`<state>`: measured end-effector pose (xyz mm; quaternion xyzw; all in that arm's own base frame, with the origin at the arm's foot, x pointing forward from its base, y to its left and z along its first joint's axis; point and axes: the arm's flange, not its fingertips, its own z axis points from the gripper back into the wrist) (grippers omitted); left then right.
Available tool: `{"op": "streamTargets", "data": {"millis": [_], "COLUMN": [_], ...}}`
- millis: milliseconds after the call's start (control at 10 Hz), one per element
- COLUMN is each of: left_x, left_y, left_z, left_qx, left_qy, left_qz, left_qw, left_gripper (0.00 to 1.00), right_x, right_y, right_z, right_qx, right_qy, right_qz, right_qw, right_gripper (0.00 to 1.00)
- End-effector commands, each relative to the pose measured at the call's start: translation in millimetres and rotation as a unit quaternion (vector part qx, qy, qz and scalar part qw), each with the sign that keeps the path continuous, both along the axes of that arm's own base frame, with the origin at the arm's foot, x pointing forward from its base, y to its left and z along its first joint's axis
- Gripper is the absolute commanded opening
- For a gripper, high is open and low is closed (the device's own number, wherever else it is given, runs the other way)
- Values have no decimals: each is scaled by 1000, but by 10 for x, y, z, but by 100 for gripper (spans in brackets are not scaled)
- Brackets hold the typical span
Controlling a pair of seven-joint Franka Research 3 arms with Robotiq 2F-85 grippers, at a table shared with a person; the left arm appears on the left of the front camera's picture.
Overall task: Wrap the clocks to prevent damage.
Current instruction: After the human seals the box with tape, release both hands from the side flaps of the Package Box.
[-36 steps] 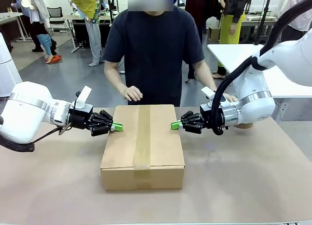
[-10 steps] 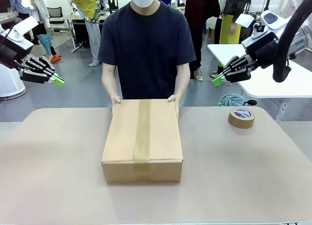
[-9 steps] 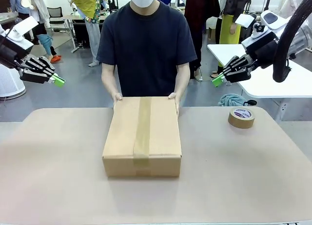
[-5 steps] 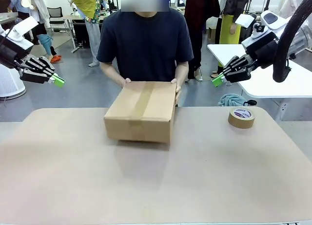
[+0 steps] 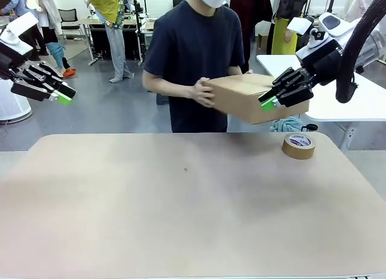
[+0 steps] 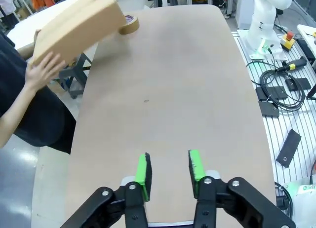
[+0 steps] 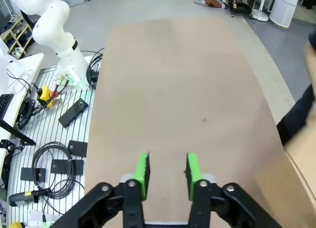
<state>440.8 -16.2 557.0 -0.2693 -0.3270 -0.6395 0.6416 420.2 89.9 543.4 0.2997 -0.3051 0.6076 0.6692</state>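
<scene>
Person has lifted the box (image 5: pixel 256 96) off the tabletop (image 5: pixel 181 200) and carries it away, left claw (image 6: pixel 169 170) and right claw (image 7: pixel 167 170) both parted, empty, raised; packing looks finished.

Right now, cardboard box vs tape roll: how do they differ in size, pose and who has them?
The cardboard box is far larger than the tape roll. The box is off the table, tilted, carried in the person's hands; the roll lies flat on the table near its far right corner, untouched. The box is a closed rectangular carton; the roll is a ring with a printed label on its top. Both are brown, and neither is held by a gripper.
</scene>
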Motion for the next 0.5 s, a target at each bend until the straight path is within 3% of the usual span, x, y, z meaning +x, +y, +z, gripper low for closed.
{"op": "streamTargets", "data": {"millis": [0, 400], "left_x": [-23, -9], "left_y": [-12, -3], "left_z": [4, -4], "left_qx": [-2, -5], "left_qy": [15, 19], "left_qz": [0, -6], "left_qw": [1000, 1000], "left_gripper": [100, 100], "right_x": [-34, -43], "right_y": [-2, -20], "right_z": [-41, -72], "right_qx": [-14, -17], "right_qy": [14, 23], "right_qz": [-5, -10], "right_qw": [1000, 1000], "right_gripper": [100, 100]}}
